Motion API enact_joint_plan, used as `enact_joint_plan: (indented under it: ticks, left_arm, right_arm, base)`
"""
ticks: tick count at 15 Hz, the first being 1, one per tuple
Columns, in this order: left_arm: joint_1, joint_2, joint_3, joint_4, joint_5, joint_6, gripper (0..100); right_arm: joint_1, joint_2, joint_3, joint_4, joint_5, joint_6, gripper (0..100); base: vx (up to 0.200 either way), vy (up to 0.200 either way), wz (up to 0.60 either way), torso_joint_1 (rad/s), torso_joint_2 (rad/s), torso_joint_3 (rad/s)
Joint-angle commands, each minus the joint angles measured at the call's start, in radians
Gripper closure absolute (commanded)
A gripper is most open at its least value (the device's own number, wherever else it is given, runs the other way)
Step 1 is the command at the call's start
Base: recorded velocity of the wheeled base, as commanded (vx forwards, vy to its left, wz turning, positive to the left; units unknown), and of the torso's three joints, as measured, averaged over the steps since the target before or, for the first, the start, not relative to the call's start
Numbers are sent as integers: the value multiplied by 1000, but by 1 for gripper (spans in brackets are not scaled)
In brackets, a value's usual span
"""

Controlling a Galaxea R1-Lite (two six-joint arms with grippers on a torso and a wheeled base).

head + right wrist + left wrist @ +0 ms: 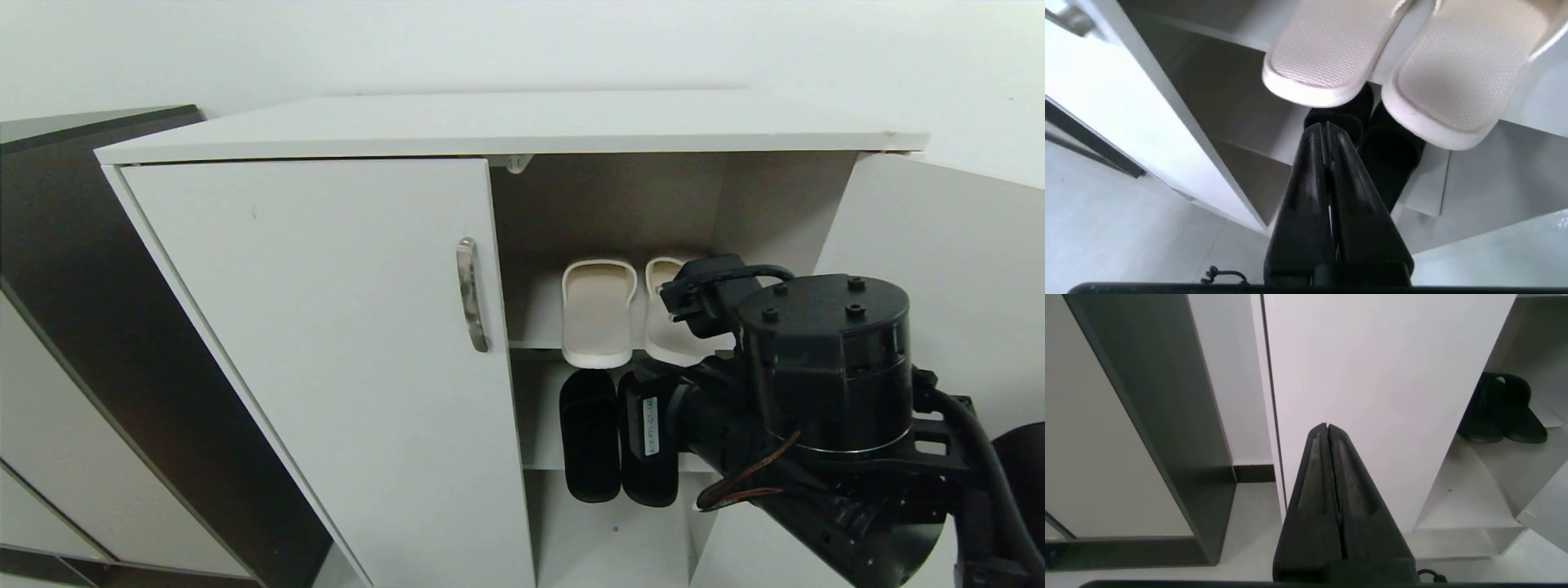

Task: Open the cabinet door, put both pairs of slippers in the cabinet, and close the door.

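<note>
A white pair of slippers lies on the cabinet's upper shelf, heels sticking out over its edge. On the shelf below lies a black pair of slippers. My right gripper is shut and holds nothing; its tips sit just below the white slippers and in front of the black slippers. The right arm covers part of both pairs. My left gripper is shut and empty, low down, facing the shut left door. The black slippers lie off to its side.
The cabinet's left door with its metal handle is shut. The right door stands swung open beside my right arm. Another cabinet, dark-framed, stands along the cabinet's left side. Bare floor lies below.
</note>
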Motion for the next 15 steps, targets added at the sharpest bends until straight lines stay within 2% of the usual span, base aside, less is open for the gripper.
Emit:
enact_joint_plan:
  ticks: [1, 15]
  left_arm:
    - [0, 1, 0, 0, 0, 0, 100]
    - [0, 1, 0, 0, 0, 0, 100]
  right_arm:
    - [0, -1, 2, 1, 0, 0, 100]
    - [0, -7, 47, 1, 3, -9, 100]
  base:
    - [0, 0, 0, 0, 0, 0]
    - [-200, 0, 0, 5, 3, 3]
